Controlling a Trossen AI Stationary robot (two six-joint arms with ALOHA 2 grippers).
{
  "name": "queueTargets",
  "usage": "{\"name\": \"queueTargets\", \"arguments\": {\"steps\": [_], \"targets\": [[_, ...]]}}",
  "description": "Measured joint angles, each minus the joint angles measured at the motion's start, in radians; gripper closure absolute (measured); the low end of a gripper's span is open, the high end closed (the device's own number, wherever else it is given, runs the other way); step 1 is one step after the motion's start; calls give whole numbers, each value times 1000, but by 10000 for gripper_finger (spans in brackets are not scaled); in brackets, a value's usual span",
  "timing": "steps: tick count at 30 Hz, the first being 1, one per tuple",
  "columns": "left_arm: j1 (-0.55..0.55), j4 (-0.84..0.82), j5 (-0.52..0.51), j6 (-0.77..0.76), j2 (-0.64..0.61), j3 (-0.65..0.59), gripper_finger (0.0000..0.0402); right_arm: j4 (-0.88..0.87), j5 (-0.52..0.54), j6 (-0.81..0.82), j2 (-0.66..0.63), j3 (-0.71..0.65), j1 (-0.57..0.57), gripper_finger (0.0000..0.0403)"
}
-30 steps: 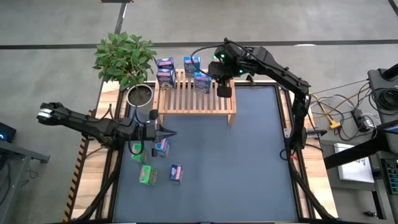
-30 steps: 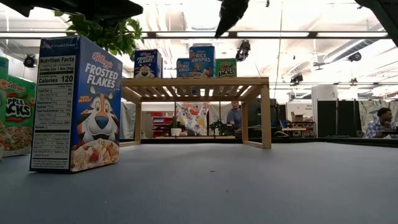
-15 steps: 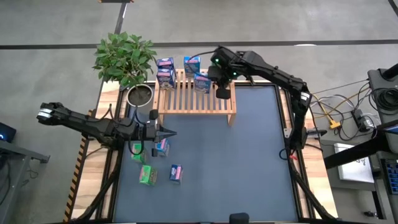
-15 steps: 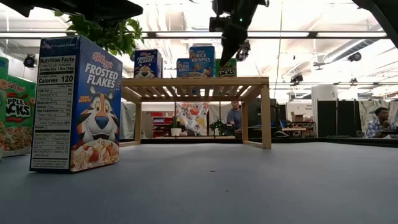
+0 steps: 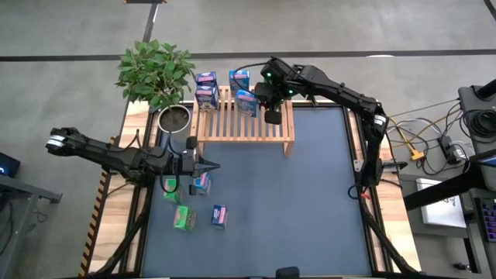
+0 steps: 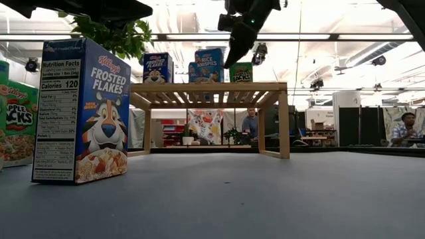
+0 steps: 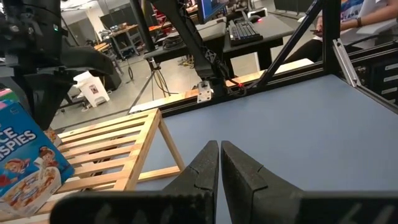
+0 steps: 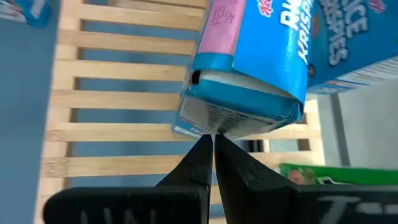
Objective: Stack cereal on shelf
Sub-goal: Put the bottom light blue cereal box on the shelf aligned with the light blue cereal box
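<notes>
The wooden shelf (image 5: 232, 128) stands at the table's far side. Several cereal boxes stand on its slats, among them a blue Rice Krispies box (image 5: 246, 101) and a green box (image 6: 241, 72). My right gripper (image 5: 271, 118) is shut, its tips at the Rice Krispies box (image 8: 249, 68) on the side toward the table's right. My left gripper (image 5: 211, 165) is shut and empty, above the table's left part near loose boxes: a Frosted Flakes box (image 6: 83, 109), a blue box (image 5: 201, 184) and green ones (image 5: 184, 219). My right gripper touches the Rice Krispies box with its shut fingertips at the edge of the box's near end (image 8: 214, 127), on the side toward the table's right (image 6: 222, 64). The fingers slant down from the right. The box stands on the shelf's slats.
A potted plant (image 5: 159, 74) stands at the far left corner beside the shelf. Two blue boxes (image 5: 206, 87) stand at the shelf's left end and one (image 5: 239, 77) at its far edge. The blue mat (image 5: 310, 201) is bare on the right and near side.
My right gripper has come down beside the Rice Krispies box and then gone toward the table's left, staying shut. The box has slid a little toward the left along the shelf's slats.
</notes>
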Motion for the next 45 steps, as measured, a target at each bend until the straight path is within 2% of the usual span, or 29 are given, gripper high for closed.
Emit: {"name": "queueTargets", "arguments": {"steps": [9,22,30,45], "targets": [[0,0,0,0,0,0,400,48,-37,0,16,-6,16,394],[0,0,-1,0,0,0,400,105,-36,6,17,-8,15,394],[0,0,-1,0,0,0,400,104,52,3,17,-21,14,394],[0,0,0,-14,0,0,400,-21,67,19,3,-24,15,394]]}}
